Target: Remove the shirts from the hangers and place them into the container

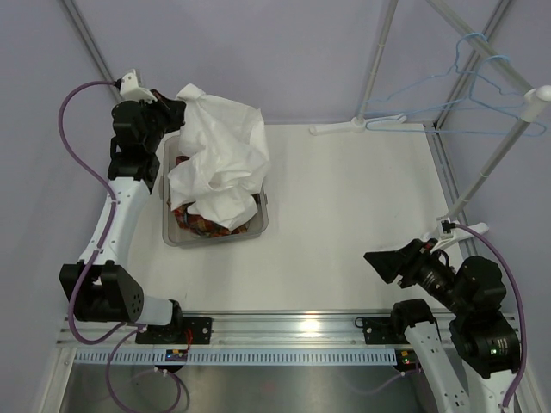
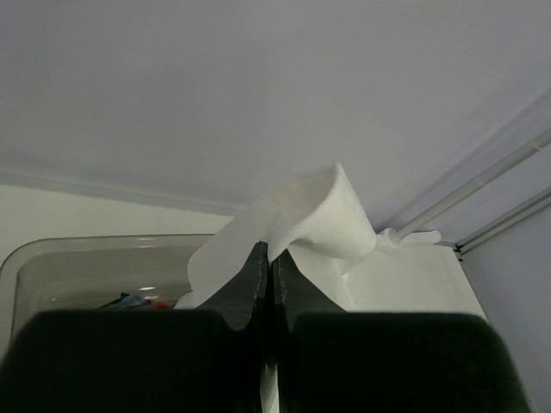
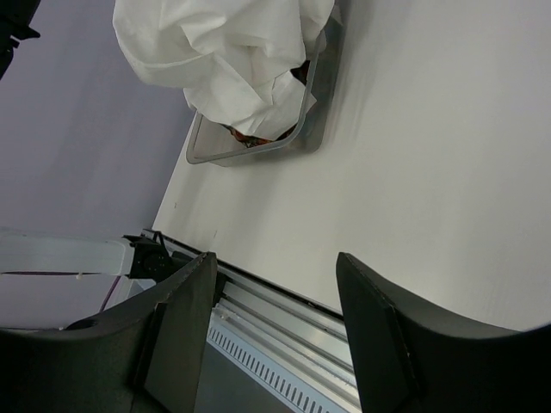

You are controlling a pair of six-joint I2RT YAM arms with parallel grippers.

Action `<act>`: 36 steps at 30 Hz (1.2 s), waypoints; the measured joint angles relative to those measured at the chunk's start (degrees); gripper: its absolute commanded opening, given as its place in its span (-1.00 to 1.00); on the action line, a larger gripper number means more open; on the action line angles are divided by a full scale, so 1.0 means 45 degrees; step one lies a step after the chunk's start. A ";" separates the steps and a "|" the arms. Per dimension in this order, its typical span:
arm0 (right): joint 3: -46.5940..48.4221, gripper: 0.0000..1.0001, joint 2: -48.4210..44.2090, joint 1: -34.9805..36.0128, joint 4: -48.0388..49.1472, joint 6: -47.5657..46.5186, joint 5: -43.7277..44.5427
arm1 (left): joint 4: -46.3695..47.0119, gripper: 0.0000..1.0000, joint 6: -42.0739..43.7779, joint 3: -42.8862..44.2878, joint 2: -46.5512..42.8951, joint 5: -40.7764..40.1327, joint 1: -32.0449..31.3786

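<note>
From above, the container (image 1: 172, 234) sits on the table (image 1: 344, 215) at about 9 o'clock, close to the left edge. The white shirt (image 1: 219, 159) is heaped over it and spills past its far rim, covering most of the opening. The plaid shirt (image 1: 205, 225) lies inside beneath it, showing mostly along the near side. The left tool (image 1: 178, 112) is at about 10 o'clock, at the container's far left corner, clenched on an upper edge of the white shirt. The right tool (image 1: 383, 265) hovers at about 4 o'clock, well apart from the container, jaws spread and holding nothing. Two light-blue hangers (image 1: 472, 76) hang bare on a white rack pole (image 1: 508, 146) at about 1 o'clock.

In the left wrist view, the left tool (image 2: 267, 274) has its fingers pressed together on a fold of the white shirt (image 2: 318, 215), which curls up above the fingertips toward 12 o'clock. The container (image 2: 52, 258) shows its rim at 9 o'clock, with a scrap of the plaid shirt (image 2: 129, 301) inside.

In the right wrist view, the right tool (image 3: 274, 267) is released, bare table (image 3: 430, 172) visible between its fingers. At 11 o'clock lies the container (image 3: 258, 155), the white shirt (image 3: 232, 52) billowing out of it and a sliver of plaid shirt (image 3: 250, 136) beneath.
</note>
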 measured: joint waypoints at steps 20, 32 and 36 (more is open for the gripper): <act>-0.0024 0.33 -0.0287 0.0000 -0.0005 0.0087 -0.0209 | -0.3827 -1.00 0.0418 -0.2234 -0.3900 -0.7295 0.1010; -0.0024 0.33 -0.0369 0.0000 0.0005 0.0214 -0.0316 | -0.5285 -1.00 0.0733 -0.1753 -0.3128 -0.7480 0.1277; -0.0024 0.33 -0.0452 0.0000 -0.0010 0.0214 -0.0311 | -0.5212 -1.00 0.0724 -0.1651 -0.1535 -0.5265 0.1088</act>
